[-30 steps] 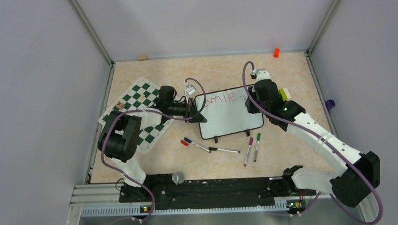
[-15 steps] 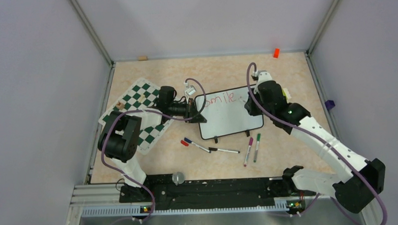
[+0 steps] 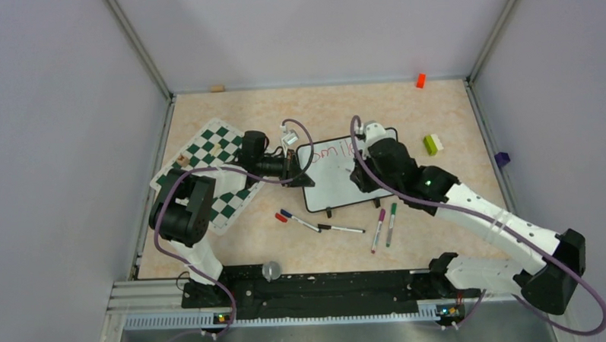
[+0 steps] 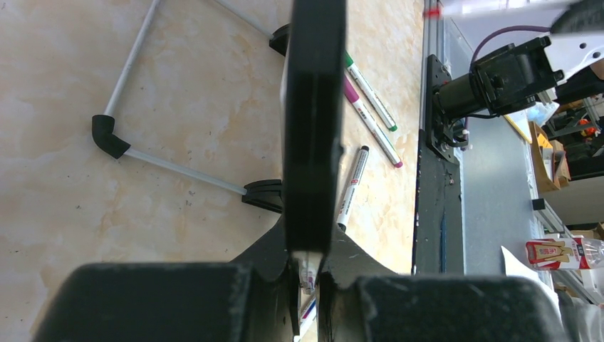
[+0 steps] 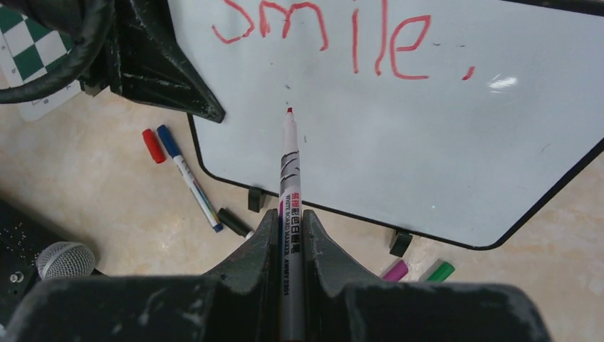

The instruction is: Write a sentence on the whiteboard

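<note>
1. Now, at the left of the top view lies the mat (image 3: 209, 170), green-and-white checks, partly under the left arm and playing no part in the job.
2. Just right of it, the left gripper (image 4: 308, 256) is clamped on the left edge of the whiteboard (image 3: 339, 191). I judge this is to steady the board so pen pressure cannot slide or tip it. The left wrist view shows the frame edge-on between the two fingers.
3. The whiteboard stands on its two black feet mid-table, its face tilted toward the arms.
4. The sentence (image 5: 320, 32) so far reads "smile" in red along the top of the board, with a small red mark after it. The space below is bare, so the second line is not yet begun.
5. Below the board lie loose markers (image 3: 340, 229): a blue one with a red cap beside it, a black one, then a purple and a green one side by side.
6. The right gripper (image 5: 289, 217) is closed on the red marker (image 5: 288, 164), barrel along the fingers and tip forward, which suits pressing it to the board. The tip sits low under the "m", at the start of a new line. Whether it touches, I cannot tell.
7. The barrel label reads "WHITE BOARD MARKER"; the smaller print is not clear.
8. Right of the board rests a yellow-green block (image 3: 433, 144).
</note>
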{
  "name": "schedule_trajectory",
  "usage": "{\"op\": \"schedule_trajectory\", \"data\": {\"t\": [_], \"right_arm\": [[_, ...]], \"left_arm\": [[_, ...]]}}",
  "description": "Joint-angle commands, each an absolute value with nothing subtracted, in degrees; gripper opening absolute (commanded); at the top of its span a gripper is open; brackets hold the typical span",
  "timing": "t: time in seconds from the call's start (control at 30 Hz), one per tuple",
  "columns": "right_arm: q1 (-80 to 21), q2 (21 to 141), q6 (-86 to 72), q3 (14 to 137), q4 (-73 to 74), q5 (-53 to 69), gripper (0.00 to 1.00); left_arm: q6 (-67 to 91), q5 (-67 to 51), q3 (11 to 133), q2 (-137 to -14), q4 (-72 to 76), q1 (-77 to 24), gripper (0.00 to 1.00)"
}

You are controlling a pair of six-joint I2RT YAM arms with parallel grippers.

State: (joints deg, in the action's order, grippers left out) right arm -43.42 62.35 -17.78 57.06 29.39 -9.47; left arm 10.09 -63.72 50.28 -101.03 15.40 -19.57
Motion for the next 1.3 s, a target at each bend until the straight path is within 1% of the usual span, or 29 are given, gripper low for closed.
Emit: {"op": "schedule_trajectory", "data": {"t": [0.0, 0.1, 0.37, 0.93, 1.27], "right_arm": [[-51.56, 63.86, -19.19, 59.04, 27.19, -20.47, 0.00], [-56.02, 65.75, -20.12, 59.78, 26.40, -26.45, 0.00], [-59.94, 70.31, -20.85, 60.38, 22.69, -27.26, 0.00], [-60.08, 76.16, -20.06, 63.08, 20.98, -26.76, 0.00], [-60.11, 76.53, -20.25, 62.74, 20.96, -27.18, 0.00]], "left_arm": [[10.56, -59.68, 51.18, -101.55, 13.92, -19.37, 0.00], [10.54, -59.23, 51.24, -101.56, 13.83, -19.35, 0.00], [9.99, -59.11, 51.10, -101.11, 13.40, -20.02, 0.00], [8.49, -56.62, 50.75, -99.06, 11.30, -20.42, 0.00], [7.97, -56.25, 51.11, -99.35, 10.66, -20.90, 0.00]]}}
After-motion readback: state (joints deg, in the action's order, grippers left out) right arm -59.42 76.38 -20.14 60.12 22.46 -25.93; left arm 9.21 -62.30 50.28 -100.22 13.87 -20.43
